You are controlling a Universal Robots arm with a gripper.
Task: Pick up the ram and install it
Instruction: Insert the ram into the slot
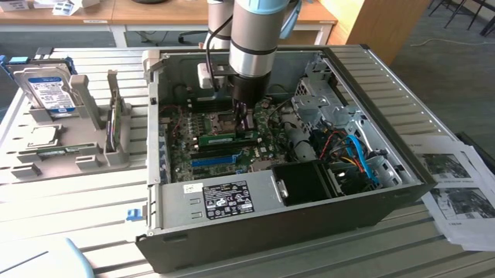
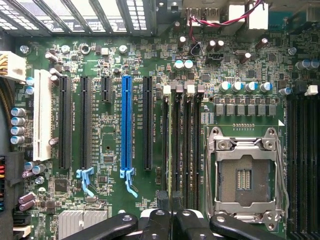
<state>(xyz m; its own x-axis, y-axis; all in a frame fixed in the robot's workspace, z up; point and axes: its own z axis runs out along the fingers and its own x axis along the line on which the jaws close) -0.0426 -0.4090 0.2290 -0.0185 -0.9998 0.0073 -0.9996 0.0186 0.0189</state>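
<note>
The ram (image 1: 224, 139) is a thin green stick standing on edge along one of the black memory slots, next to the bare CPU socket (image 2: 245, 175). In the wrist view the ram (image 2: 170, 145) is edge-on, a pale line running away from the fingers. My gripper (image 1: 246, 124) reaches down into the open computer case (image 1: 386, 116) and is shut on the ram; its black fingers (image 2: 155, 222) meet around the stick's near end. I cannot tell whether the stick is seated in the slot. The motherboard (image 1: 185, 124) lies flat under it.
A long blue slot (image 2: 126, 125) and black slots lie beside the memory slots. The power supply (image 1: 224, 200), drive cage (image 1: 317, 95) and blue cables (image 1: 360, 153) crowd the case. A grey rack with a hard drive (image 1: 48, 90) stands at the exterior view's left, papers (image 1: 460, 185) at its right.
</note>
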